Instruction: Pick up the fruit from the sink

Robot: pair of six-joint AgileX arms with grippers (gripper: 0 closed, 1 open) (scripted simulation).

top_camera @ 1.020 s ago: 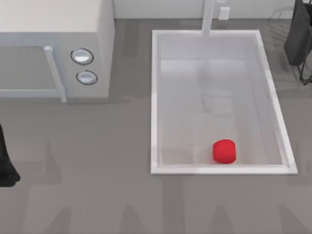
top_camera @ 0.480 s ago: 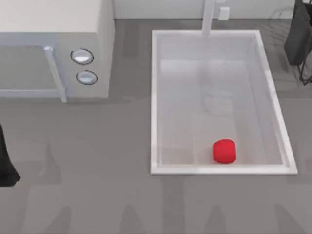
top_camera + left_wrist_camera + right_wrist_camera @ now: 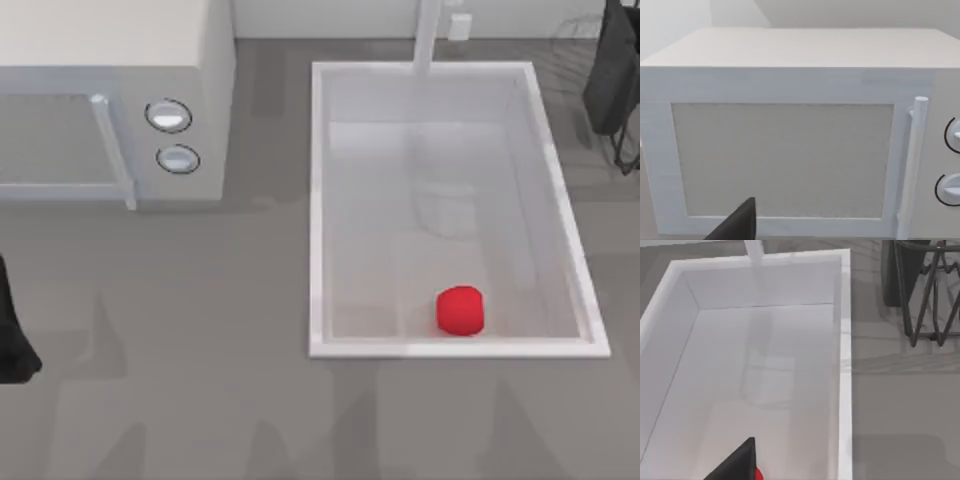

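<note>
The fruit, small, bright red and roundish, lies on the floor of the sink near its front wall, right of the middle. The sink is a deep white basin with a thick rim. In the right wrist view a black part of my right gripper hangs over the basin, with a sliver of the red fruit just beside it. My left arm is parked at the table's left edge. A black part of my left gripper faces the microwave door.
A white microwave with two round knobs and a bar handle stands at the back left. A white faucet rises behind the sink. A dark wire rack stands at the back right. Grey tabletop lies between microwave and sink.
Faint shadows on the table's front strip have shifted. The fruit and the left arm have not moved.
</note>
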